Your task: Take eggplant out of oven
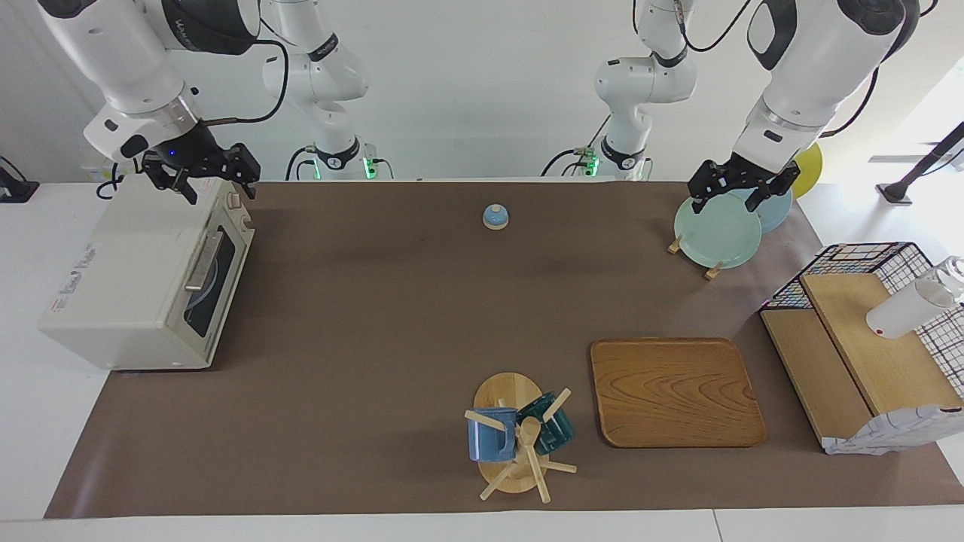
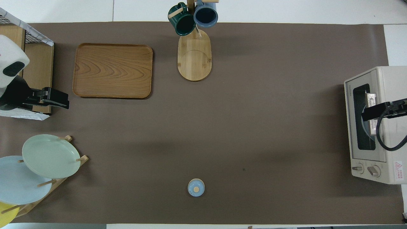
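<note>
The cream-white oven (image 1: 135, 278) stands at the right arm's end of the table, and its dark glass door with the metal bar handle (image 1: 203, 260) is shut. It also shows in the overhead view (image 2: 378, 127). The eggplant is hidden; only a pale round shape shows dimly through the glass (image 2: 365, 125). My right gripper (image 1: 215, 188) hangs open and empty just above the oven's top edge at the end nearer the robots, and in the overhead view (image 2: 370, 113) it covers part of the door. My left gripper (image 1: 729, 202) is open and empty above the table between the plate rack and the wooden tray.
A small blue bell (image 1: 495, 217) sits mid-table near the robots. A rack with pale green and blue plates (image 1: 717, 229), a wooden tray (image 1: 675, 391), a mug tree with two mugs (image 1: 520, 436) and a wire-and-wood shelf (image 1: 866, 346) fill the left arm's end.
</note>
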Motion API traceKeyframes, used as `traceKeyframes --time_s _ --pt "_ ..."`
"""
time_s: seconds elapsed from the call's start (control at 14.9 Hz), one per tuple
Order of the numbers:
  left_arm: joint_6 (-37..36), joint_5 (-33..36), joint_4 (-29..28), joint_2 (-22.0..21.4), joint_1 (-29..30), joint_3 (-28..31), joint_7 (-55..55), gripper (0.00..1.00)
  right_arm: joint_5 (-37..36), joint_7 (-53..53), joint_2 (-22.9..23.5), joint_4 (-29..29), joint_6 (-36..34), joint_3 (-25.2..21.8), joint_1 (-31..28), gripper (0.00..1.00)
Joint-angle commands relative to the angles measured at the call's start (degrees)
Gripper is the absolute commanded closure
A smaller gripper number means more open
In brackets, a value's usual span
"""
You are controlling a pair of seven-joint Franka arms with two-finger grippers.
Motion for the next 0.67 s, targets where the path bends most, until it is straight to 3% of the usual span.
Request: traceKeyframes --time_s 0.0,0.4,0.47,0.6 --pt "-0.18 1.34 -1.18 -1.48 0.80 -0.54 0.22 0.00 -0.66 0.93 -0.44 -0.03 -0.44 -0.25 0.46 0.00" --pt "-0.18 1.34 -1.18 -1.48 0.80 -0.54 0.22 0.00 -0.49 0.05 -0.53 -0.20 0.17 -0.33 0.19 0.00" --pt "-0.18 1.34 -1.18 -1.48 0.80 -0.54 0.22 0.00 -0.14 -1.26 -0.53 -0.38 0.35 -0.33 0.28 0.08" --pt "-0.18 1.34 -1.18 -1.48 0.80 -0.54 0.22 0.00 0.13 -1.80 -1.32 -2.39 2.35 -0.33 0.63 1.00"
